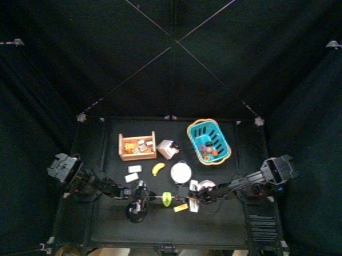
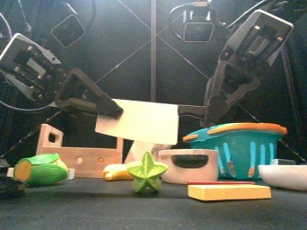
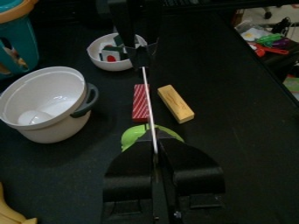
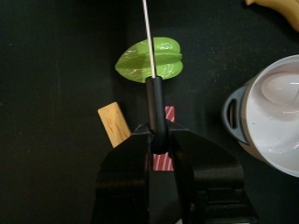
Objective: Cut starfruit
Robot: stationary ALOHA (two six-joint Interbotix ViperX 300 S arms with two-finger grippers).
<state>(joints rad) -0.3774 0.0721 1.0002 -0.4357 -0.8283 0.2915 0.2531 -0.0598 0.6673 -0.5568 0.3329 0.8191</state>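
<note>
The starfruit (image 2: 146, 172) lay on the desk (image 2: 72, 207) directly under the knife (image 2: 150, 121). The right gripper (image 4: 155, 131) had its fingers clamped on the black handle, and the left gripper (image 3: 153, 150) had its fingers pinched on the blade's far end. To cut well, both arms probably needed to lower together, keeping the blade upright and level across the fruit's middle, since uneven pressure could roll the ridged fruit aside.
</note>
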